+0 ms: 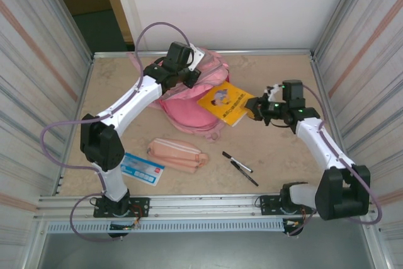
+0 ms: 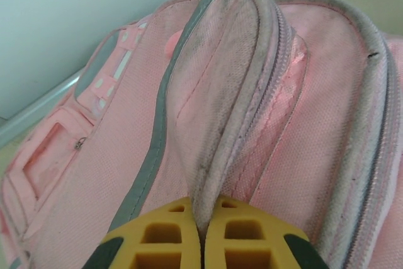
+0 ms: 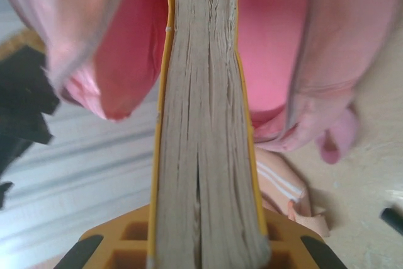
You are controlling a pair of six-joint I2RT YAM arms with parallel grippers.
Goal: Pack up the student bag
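The bag [image 1: 189,110] lies on the desk [image 1: 283,155]. The left claw [image 2: 203,234] is pinched together on a fabric edge of its mouth. The right claw [image 1: 259,110], clamped on a yellow book [image 1: 225,102], holds it part-way inside the bag. A pouch [image 1: 177,154], a blue card [image 1: 141,169] and pens [image 1: 239,167] lie in front of the bag, unpacked, so packing looks barely begun.

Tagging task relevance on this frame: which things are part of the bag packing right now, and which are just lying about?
In play:
- large pink fabric backpack, flap pinched by left gripper
- thick yellow-covered book, held by right gripper at the backpack's opening

Lying about, untouched:
- flat pink pencil pouch
- two black pens
- blue-and-white card
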